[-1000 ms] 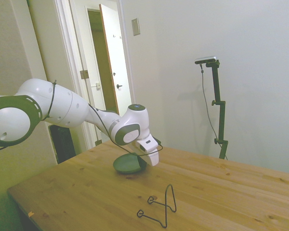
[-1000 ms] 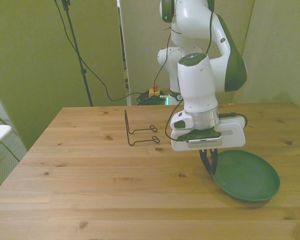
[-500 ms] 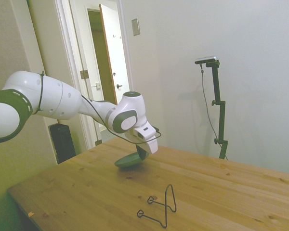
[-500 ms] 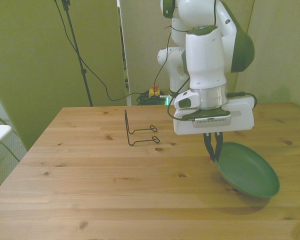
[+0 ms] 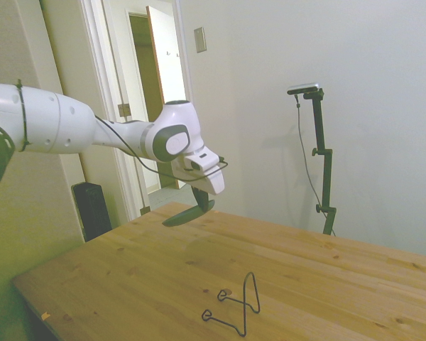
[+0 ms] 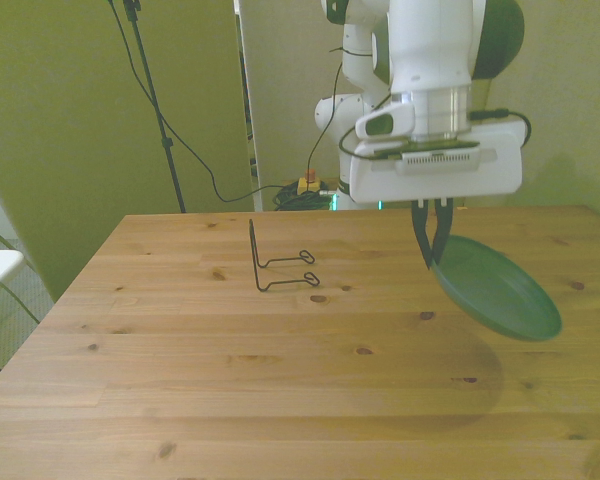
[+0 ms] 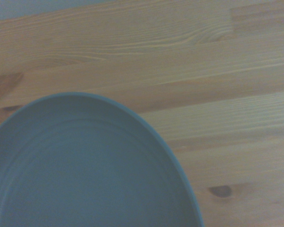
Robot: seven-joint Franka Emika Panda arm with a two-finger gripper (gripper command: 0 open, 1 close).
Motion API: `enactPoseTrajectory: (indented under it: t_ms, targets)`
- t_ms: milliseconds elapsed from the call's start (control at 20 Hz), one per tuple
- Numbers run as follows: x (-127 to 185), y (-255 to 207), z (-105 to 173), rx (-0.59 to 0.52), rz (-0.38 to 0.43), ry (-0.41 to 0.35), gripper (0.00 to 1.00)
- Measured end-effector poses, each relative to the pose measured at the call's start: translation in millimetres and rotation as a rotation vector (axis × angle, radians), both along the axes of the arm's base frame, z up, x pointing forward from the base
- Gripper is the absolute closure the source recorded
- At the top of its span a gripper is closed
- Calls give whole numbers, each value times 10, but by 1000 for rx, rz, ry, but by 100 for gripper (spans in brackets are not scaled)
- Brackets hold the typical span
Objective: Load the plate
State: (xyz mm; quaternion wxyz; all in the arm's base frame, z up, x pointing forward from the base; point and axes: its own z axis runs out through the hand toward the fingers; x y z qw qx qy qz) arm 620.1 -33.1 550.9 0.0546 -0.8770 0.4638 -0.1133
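tool (image 6: pixel 432 262) clamped on tilted plate (image 6: pixel 495 290) above wooden table (image 6: pixel 230 380), open door (image 5: pixel 163 78) behind.

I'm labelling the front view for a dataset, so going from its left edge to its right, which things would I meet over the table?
Wire stand → gripper → plate, held tilted in the air by its rim, above the wooden table.
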Motion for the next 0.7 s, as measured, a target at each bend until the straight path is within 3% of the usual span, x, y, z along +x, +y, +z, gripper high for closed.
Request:
enactPoseTrajectory:
  t_ms: [400,700]
  targets:
    - [-677,-280,687,-309,43,6,100]
    - [-921,-322,554,-558,123,82,100]
